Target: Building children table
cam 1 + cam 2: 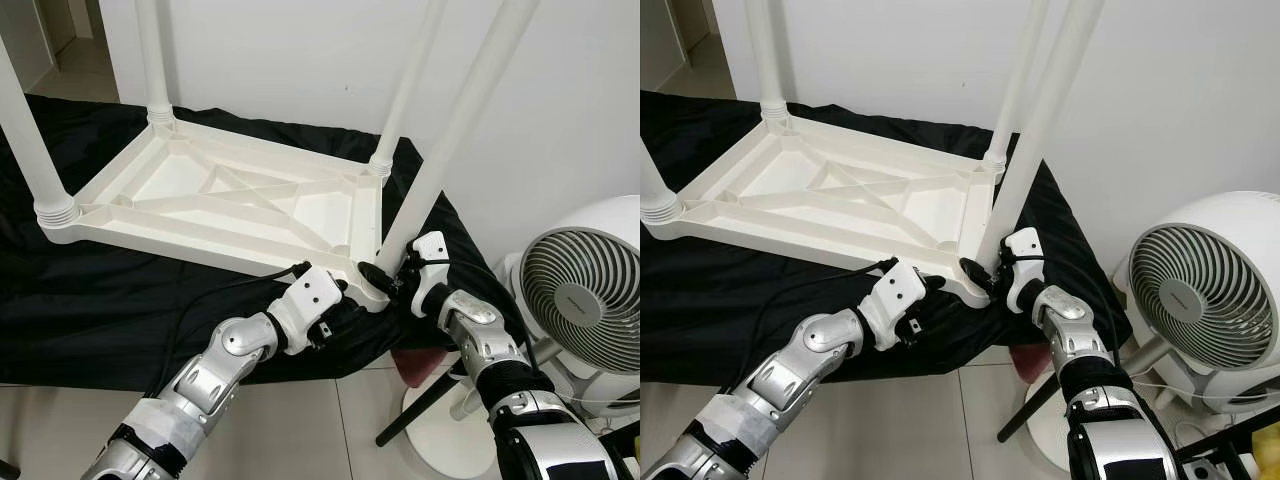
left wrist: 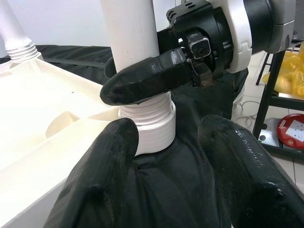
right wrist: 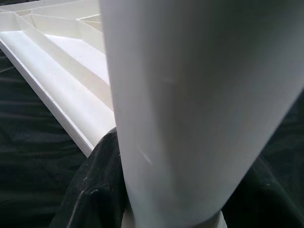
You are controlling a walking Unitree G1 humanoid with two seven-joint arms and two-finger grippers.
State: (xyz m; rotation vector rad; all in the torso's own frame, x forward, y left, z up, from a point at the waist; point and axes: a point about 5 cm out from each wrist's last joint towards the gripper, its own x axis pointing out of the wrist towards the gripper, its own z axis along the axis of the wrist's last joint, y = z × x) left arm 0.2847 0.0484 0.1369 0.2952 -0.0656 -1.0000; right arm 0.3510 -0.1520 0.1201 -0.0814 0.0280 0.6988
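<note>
White upturned table (image 1: 230,205) on black cloth (image 1: 90,300), four legs up; right gripper (image 1: 385,280) clamping 5 o'clock leg (image 1: 450,140); left gripper (image 2: 166,142) wide beside socket

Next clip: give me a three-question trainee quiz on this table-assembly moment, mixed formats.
1. True or false: the white table top lies upside down on a black cloth.
2. Which claw grips the near-corner leg? A) left claw B) right claw C) neither
3. Fill in: beside the robot's right arm stands a white ____.

Key: 1 true; 2 B, with the left claw open at the leg's socket; 3 fan.
</note>
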